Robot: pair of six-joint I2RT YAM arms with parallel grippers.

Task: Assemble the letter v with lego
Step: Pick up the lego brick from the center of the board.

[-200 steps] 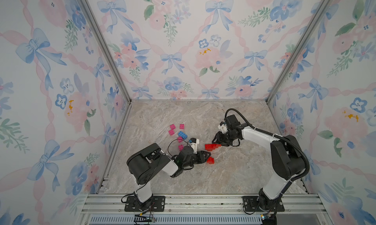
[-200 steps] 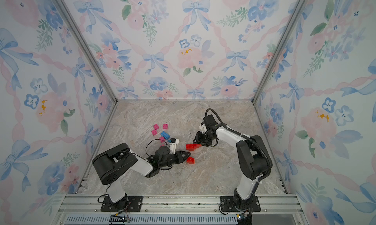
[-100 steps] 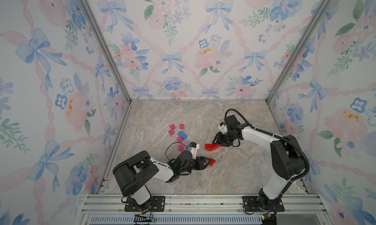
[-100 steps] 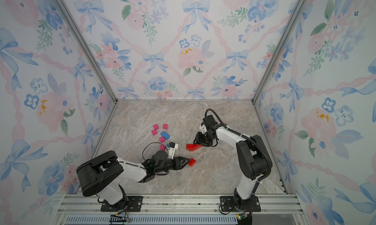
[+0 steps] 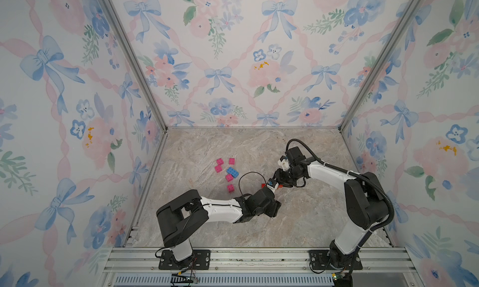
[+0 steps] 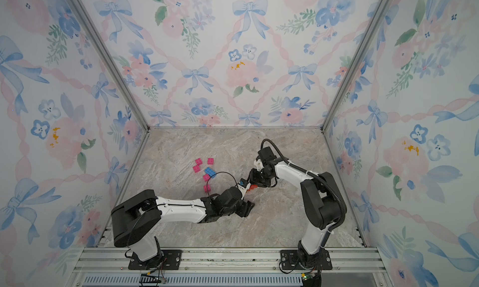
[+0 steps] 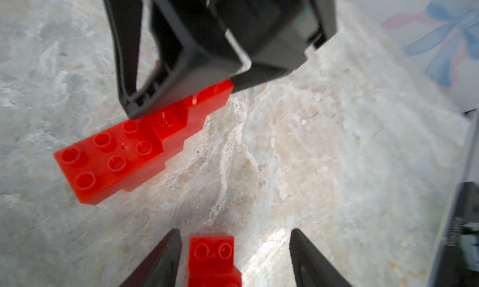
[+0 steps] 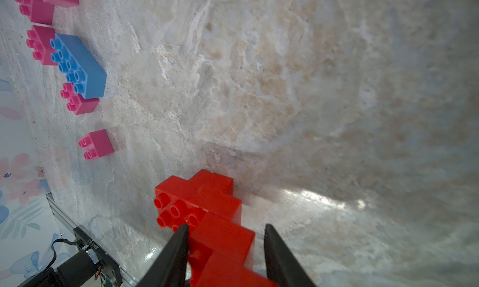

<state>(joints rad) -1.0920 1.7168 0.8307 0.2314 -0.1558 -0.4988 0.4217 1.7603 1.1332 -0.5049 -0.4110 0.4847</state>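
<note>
Nearest: left gripper [image 7: 234,232], fingers standing spread. One loose red brick [image 7: 211,252] is lying on the table [image 5: 298,228] between them, likely staged as the next step.

Beyond: one red staircase [image 7: 121,156], about four steps showing, is resting on the table. The right gripper [image 8: 226,226] is pinching its farther end, probably steadying it for joining.

Farthest: five pink bricks [image 5: 219,161] and one blue brick [image 5: 232,172] are sitting well apart, seemingly spare stock.

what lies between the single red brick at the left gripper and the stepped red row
Only bare marble floor, shown in the left wrist view; the brick and row are apart.
</note>
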